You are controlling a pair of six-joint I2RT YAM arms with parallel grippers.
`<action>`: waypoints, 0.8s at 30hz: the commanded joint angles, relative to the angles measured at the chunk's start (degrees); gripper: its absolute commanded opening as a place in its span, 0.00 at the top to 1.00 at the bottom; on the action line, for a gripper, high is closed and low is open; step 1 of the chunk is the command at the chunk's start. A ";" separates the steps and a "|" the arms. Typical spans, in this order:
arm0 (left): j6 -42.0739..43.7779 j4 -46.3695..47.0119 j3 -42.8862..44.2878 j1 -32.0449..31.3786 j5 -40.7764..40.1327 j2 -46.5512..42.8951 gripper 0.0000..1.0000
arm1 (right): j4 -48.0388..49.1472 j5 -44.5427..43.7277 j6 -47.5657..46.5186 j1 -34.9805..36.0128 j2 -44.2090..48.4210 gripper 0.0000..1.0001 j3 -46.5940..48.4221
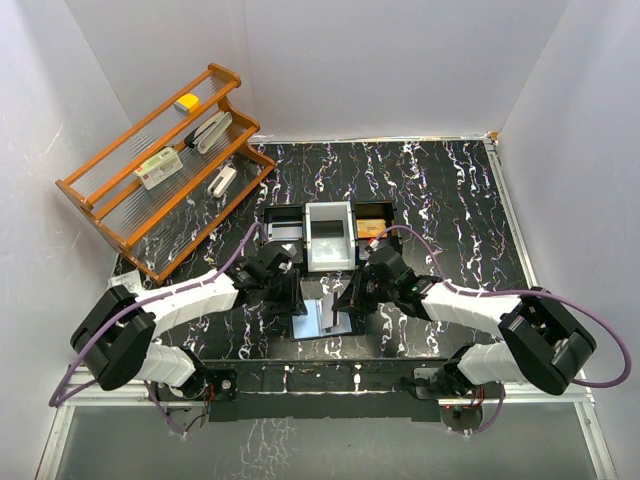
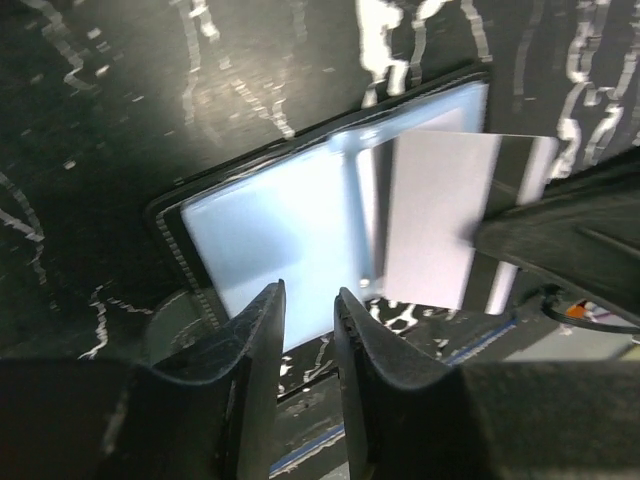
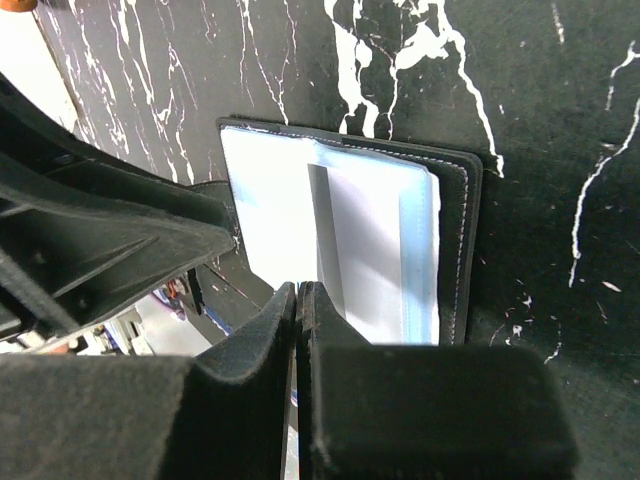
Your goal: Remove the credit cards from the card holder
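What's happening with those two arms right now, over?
Left gripper slightly open above the card holder. Right gripper shut on a card, partly out of its pocket. Nothing seen blocking the pull.

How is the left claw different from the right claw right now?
The left claw has a small gap between its fingers; the right claw is squeezed shut. The right claw pinches a white card sticking out of the card holder; the left claw holds no card and sits over the card holder's left side. Both are black.
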State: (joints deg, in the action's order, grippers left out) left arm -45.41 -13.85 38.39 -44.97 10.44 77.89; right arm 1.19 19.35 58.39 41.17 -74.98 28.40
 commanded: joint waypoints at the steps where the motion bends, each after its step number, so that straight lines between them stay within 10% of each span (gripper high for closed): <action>1: 0.47 4.56 3.23 -0.63 4.59 -0.35 0.74 | -0.18 -2.49 -0.91 0.07 2.31 1.00 2.26; 24: -0.54 -0.04 -1.41 -2.12 -2.01 2.71 0.78 | -3.75 -8.08 -8.98 0.08 7.08 1.00 8.94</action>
State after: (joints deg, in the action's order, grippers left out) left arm -46.94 -9.30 38.94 -46.85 11.66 83.72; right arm -6.24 12.69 53.69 41.17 -70.08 33.82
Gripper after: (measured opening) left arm 0.223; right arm 0.009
